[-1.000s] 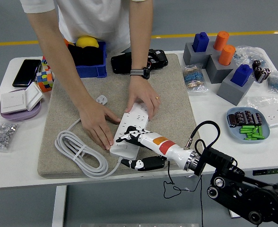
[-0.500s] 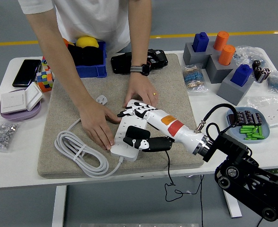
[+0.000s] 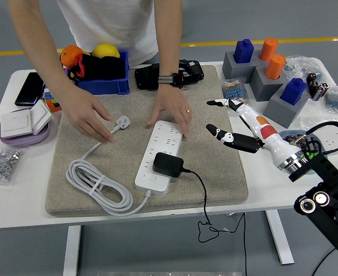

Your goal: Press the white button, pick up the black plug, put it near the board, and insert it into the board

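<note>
The black plug point(image 3: 168, 165) sits plugged into the near end of the white power strip point(image 3: 160, 150) on the grey mat point(image 3: 215, 167), its black cable point(image 3: 203, 201) trailing over the table's front edge. My right hand point(image 3: 218, 118) is open and empty, raised to the right of the strip, apart from it. A person's one hand point(image 3: 172, 112) rests on the strip's far end. The other hand point(image 3: 88, 118) is just left of the strip's white wall plug point(image 3: 122, 122). My left arm is out of view.
The strip's white cord point(image 3: 97, 184) lies coiled at the mat's front left. A blue bin point(image 3: 103, 77) with fruit and a black device point(image 3: 169, 75) stand at the back. Grey blocks with pegs point(image 3: 267, 72) and a blue plate point(image 3: 301, 150) lie right. A phone point(image 3: 28, 87) and switch plates point(image 3: 19, 122) lie left.
My right hand let go of the black plug, now seated in the strip, and drew back up and to the right. The person's left-side hand moved off the strip toward the white wall plug.
</note>
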Controlling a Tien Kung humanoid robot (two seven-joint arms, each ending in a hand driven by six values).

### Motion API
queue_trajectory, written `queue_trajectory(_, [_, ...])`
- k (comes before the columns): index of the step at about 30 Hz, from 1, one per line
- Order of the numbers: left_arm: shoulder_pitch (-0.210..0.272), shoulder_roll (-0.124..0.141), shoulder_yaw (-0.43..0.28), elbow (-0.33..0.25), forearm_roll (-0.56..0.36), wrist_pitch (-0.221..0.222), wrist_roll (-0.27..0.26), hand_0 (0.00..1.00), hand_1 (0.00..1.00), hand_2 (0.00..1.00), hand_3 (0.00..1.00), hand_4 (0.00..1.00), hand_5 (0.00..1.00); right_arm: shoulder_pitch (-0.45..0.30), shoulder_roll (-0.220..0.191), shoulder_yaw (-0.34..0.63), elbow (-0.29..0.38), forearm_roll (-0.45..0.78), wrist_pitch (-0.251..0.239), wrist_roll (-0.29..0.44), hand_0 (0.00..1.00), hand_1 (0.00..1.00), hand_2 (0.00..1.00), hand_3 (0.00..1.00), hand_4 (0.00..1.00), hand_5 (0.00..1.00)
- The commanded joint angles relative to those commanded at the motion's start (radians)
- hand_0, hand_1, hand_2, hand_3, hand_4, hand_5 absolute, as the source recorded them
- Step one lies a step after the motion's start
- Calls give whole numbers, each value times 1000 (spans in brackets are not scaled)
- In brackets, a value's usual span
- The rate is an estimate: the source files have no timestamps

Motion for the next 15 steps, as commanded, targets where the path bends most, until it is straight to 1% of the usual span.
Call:
queue_trajectory(3, [-3,-1,-3,0,1,0,0,472,494,506,570,606,252,-32,-3,39,-11,5,-2,0,900,804,792,794,848,685])
queue_trajectory(4, [-4,-1,-3,0,1,0,0,470,495,506,570,606,252,-40,-2,48,-13,7,-2,0,891,795,785,788,880,595])
queue_trajectory(15, [-10,0,0,0,-2,-2,-2,470,495,506,569,606,252,-138,29,192,-19,52,3,-1,890,799,783,786,889,574])
